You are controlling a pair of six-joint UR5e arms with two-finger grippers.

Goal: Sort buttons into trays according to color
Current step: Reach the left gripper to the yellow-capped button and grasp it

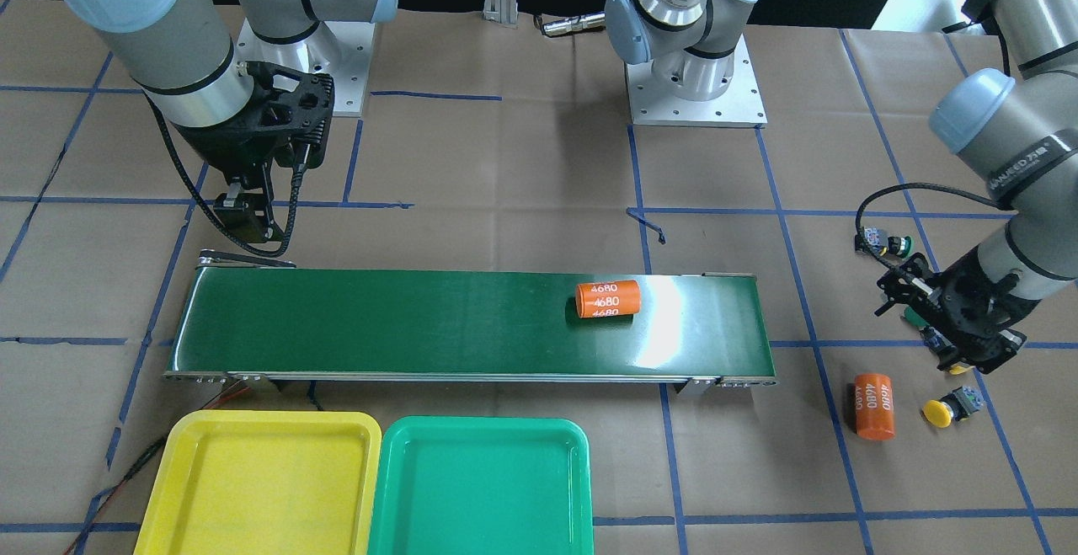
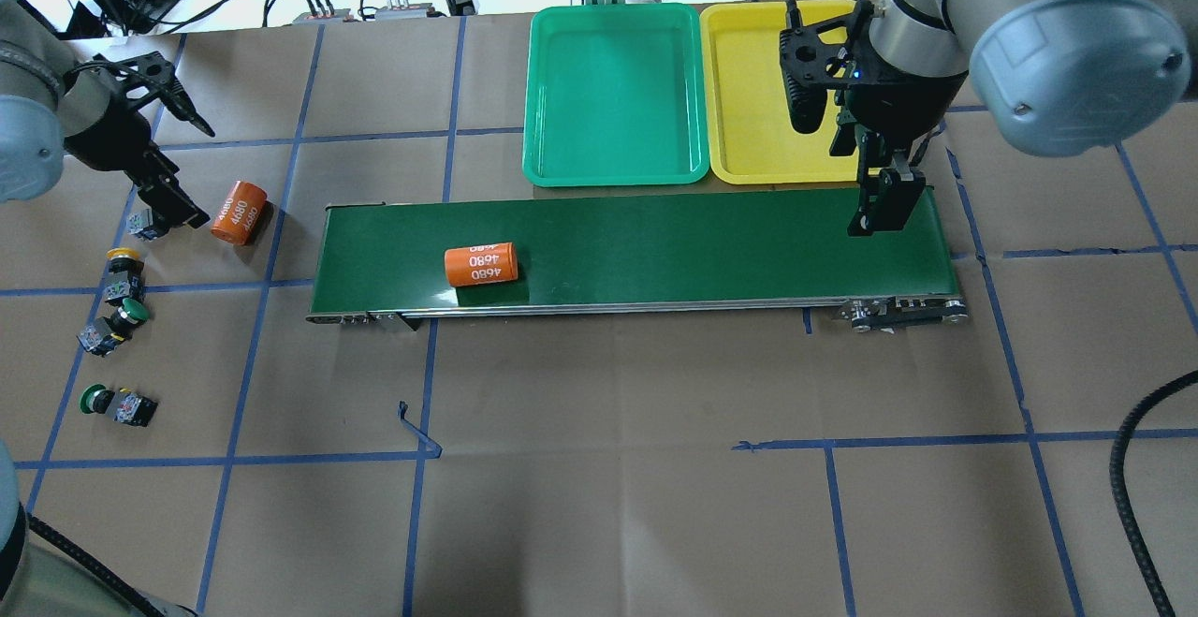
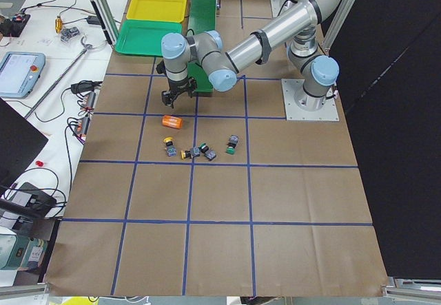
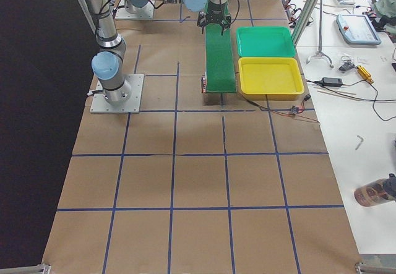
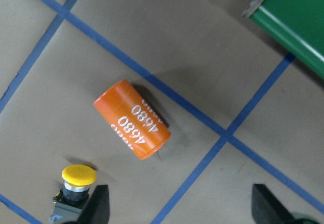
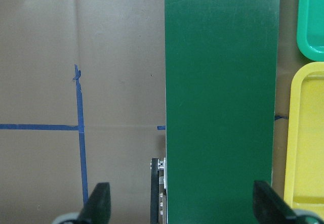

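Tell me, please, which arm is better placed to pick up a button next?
Left: the open left gripper hovers beside the buttons; the right gripper hangs far off over the conveyor belt, by the yellow tray.

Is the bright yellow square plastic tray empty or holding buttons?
Empty: the yellow tray shows only bare plastic in front and right-side views.

The yellow tray (image 1: 261, 488) and green tray (image 1: 480, 488) are smooth glossy plastic, the conveyor belt (image 1: 379, 319) is shiny, and below the left gripper's (image 5: 182, 211) jaws lie matt brown paper (image 5: 228, 47) and a smooth orange cylinder (image 5: 131, 125).
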